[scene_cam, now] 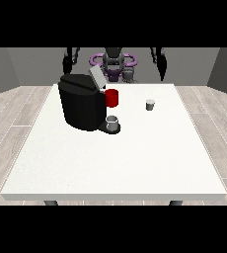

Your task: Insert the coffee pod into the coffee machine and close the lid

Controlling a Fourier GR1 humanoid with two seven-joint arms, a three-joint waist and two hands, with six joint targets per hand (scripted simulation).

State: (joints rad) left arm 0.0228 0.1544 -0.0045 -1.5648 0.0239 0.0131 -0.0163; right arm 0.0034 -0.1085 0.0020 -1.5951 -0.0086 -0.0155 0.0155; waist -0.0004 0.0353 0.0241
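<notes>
Well apart from both raised robot hands, whose finger states cannot be told, the coffee pod (150, 104) stands on the desk (135, 158), right of the open-lidded coffee machine (81, 104)

Single raised view across table (135, 163), facing robot (113, 62)

A black coffee machine (81, 103) stands far left on the white worktop (115, 163), lid (96, 77) raised. A grey cup (112, 123) sits at its base; a small coffee pod (150, 104) lies well to the right.
</notes>
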